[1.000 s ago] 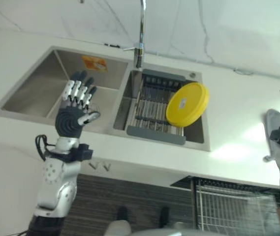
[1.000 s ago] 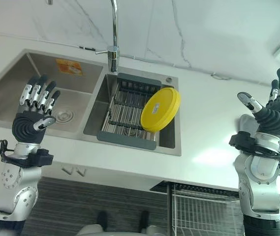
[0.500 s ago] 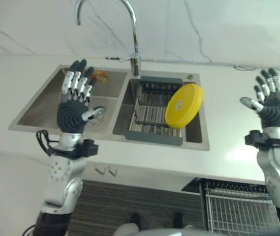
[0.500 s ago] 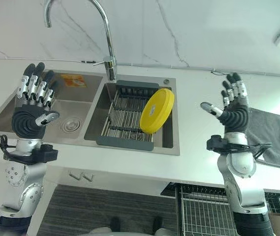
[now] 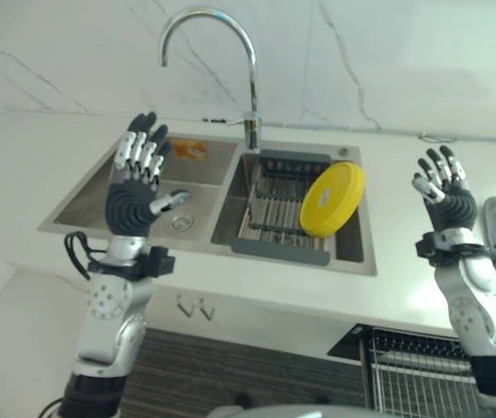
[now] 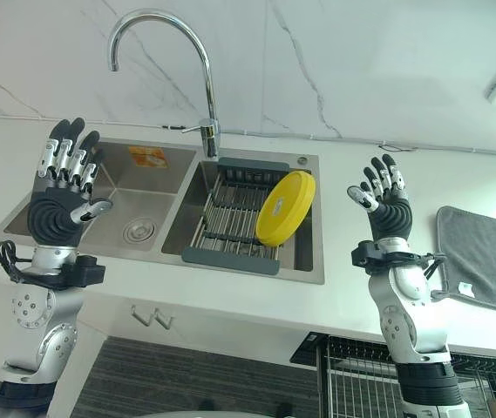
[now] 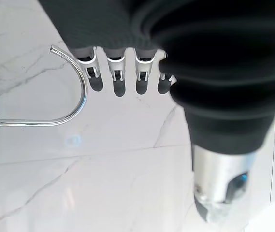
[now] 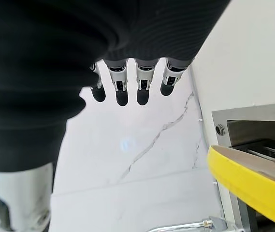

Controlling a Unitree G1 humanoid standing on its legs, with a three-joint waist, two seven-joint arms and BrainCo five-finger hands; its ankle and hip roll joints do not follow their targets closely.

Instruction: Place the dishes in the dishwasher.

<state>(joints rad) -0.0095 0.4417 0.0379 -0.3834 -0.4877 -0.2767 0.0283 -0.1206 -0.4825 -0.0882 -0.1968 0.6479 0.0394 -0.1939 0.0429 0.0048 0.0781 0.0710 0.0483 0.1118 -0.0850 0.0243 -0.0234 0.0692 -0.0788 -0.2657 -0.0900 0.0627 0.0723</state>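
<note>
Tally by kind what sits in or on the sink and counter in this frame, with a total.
Yellow plate: 1
Drying rack: 1
Tap: 1
Grey cloth: 1
Total: 4
Neither robot hand, left or right, holds anything; both are open.

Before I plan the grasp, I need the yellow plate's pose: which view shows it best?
The right eye view: the whole yellow plate leans on edge in the drying rack. The left eye view shows much the same; the right wrist view catches just its rim.
</note>
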